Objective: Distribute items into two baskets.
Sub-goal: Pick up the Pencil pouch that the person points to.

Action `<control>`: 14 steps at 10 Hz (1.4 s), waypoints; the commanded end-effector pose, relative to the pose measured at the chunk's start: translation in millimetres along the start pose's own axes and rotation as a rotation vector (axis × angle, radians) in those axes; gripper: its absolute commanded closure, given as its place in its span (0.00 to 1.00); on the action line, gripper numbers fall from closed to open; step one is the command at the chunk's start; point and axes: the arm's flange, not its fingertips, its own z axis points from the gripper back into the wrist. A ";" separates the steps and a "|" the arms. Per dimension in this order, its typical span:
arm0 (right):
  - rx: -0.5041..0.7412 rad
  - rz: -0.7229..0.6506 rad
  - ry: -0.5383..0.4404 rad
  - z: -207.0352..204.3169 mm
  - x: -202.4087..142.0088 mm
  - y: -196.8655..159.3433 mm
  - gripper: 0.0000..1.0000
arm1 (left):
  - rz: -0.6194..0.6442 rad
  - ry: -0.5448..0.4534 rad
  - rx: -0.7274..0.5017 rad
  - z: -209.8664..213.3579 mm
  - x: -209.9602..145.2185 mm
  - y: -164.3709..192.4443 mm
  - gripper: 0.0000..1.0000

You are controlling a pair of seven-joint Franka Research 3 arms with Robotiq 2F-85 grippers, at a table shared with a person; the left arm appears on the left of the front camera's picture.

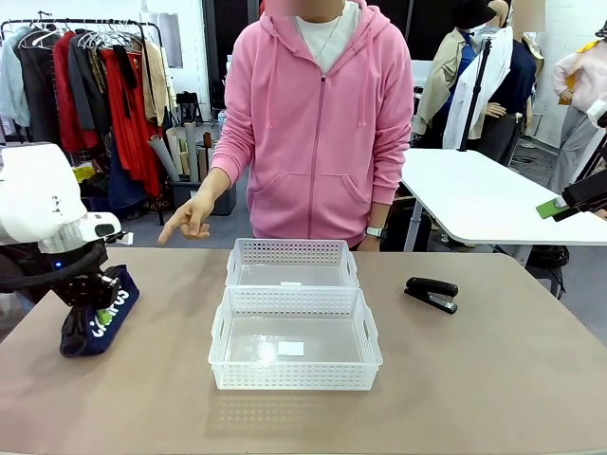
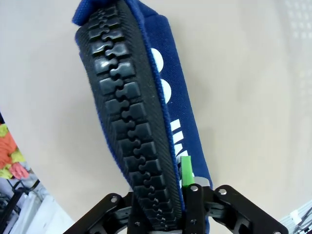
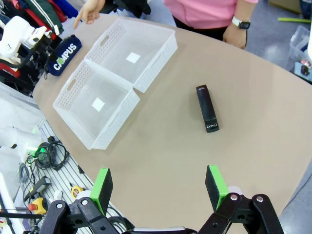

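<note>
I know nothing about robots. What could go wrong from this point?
The left arm's jaws pinch the navy blue soft zip pouch near its middle, but it may sag or slip when lifted. The person's hand hovers beside the path to the white lattice plastic baskets; the arm could brush it.

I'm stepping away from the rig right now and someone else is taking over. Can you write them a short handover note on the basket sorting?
Left pincer: shut on the zip edge of the blue pouch, which lies at the left of the table.
Right pincer: open, holding nothing, above the table.
Stapler: on the table, right of the baskets, untouched.
Near basket and far basket: mid-table, one behind the other, no item in either.
Done: pouch gripped.
Left: pouch into one basket, stapler into the other.
</note>
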 end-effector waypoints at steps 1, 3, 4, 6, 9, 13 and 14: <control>0.012 0.004 -0.014 0.2 0.9 -0.2 0.00 | -0.025 0.003 -0.013 -0.2 0.1 1.4 1.00; 0.012 0.004 -0.014 0.2 0.9 -0.2 0.00 | -0.033 -0.007 -0.011 -2.4 0.6 -0.5 1.00; 0.012 0.004 -0.014 0.2 0.9 -0.2 0.00 | -0.035 -0.004 -0.015 -2.4 0.8 -1.0 1.00; 0.012 0.004 -0.014 0.2 0.9 -0.2 0.00 | -0.048 -0.003 -0.025 -1.7 0.9 -0.4 1.00; 0.012 0.004 -0.014 0.2 0.9 -0.2 0.00 | -0.156 -0.012 -0.005 28.9 -5.2 -3.6 1.00; 0.012 0.004 -0.014 0.2 0.9 -0.2 0.00 | -0.396 -0.019 -0.031 128.7 -34.6 -18.2 1.00; 0.012 0.004 -0.014 0.2 0.9 -0.2 0.00 | -0.422 -0.004 -0.010 147.1 -44.3 -20.8 1.00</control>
